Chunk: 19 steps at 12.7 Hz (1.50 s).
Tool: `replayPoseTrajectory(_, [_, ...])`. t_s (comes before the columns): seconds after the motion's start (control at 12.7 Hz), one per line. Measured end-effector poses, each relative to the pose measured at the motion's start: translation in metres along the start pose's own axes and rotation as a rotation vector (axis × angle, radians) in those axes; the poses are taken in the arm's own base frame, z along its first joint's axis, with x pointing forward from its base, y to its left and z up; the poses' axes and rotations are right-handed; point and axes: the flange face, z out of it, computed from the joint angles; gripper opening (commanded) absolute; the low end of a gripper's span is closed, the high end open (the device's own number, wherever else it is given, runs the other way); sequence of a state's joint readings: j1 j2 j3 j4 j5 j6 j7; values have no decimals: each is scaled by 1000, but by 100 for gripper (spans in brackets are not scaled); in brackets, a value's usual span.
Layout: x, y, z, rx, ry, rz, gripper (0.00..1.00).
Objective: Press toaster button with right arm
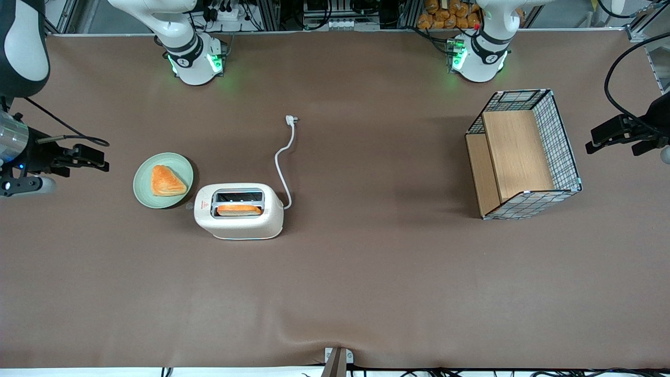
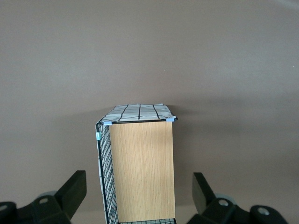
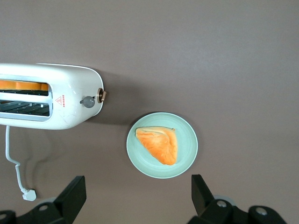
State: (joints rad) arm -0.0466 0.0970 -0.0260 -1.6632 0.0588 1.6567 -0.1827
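One gap is deciding my coming move: the hand [image 1: 99, 159] of the right arm [image 1: 23, 152] is hanging at the working arm's end of the bench [image 1: 366, 293], and its two fingers are standing wide apart with nothing between them. I am seeing the toaster [image 1: 239, 211] well apart from it, toward the middle of the bench, with the green plate [image 1: 163, 179] and its orange pastry [image 1: 166, 181] lying between the two. Its long axis is running along the bench toward the hand, so the short end with the button [image 3: 88, 101] is facing my working arm; a small brass-coloured part [image 3: 101, 95] is sitting just beside the button. A slice of bread [image 1: 238, 210] is standing in the slot nearer the front camera. I am judging that the hand must travel over the plate and come down on that short end. The bench is a plain brown mat, with free room around the toaster; only the white cord [image 1: 284, 167] is trailing off the other end, and the wire basket [image 1: 523, 154] is lying toward the parked arm's end.
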Motion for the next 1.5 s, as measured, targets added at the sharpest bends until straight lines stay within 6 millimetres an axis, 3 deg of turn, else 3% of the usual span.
replayPoseTrajectory(0.32, [-6,3,-5,1,-9,8,100])
replayPoseTrajectory(0.95, [-43,-11,-57,-3,33,103,100])
replayPoseTrajectory(1.5, [-46,-15,-61,-23,35,129,100])
